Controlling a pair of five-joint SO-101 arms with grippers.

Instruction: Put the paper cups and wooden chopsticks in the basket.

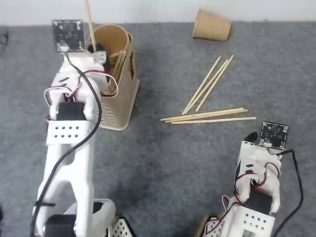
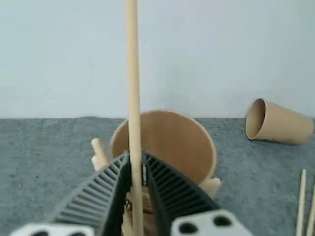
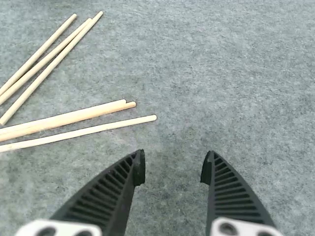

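You are partway through dropping a stick. Your left gripper [image 2: 137,169] is clamped tight on one wooden chopstick [image 2: 131,69], held upright right above the basket [image 1: 121,101]. The basket already holds an upright paper cup [image 1: 110,40] with several sticks beside it.

The next move, as I judge it, is to part the jaws and let the stick drop into the basket, either in the cup's mouth or in the gap beside the cup. If you release it high or tilted, it may tip out over the rim.

Your right gripper [image 3: 172,167] is empty with its jaws spread. It hangs over the grey worktop [image 3: 246,73], just short of three loose chopsticks [image 3: 74,120] lying roughly parallel. Three more [image 1: 207,86] fan out beyond them.

The second paper cup [image 1: 211,25] lies on its side at the far edge of the worktop, close to the wall [image 1: 158,10] and well apart from the basket. You will likely need to approach it from the near side.

There is bare worktop between the basket and the loose sticks, which gives you room to carry. Your left arm stands right against the basket, and a nudge could shift it.
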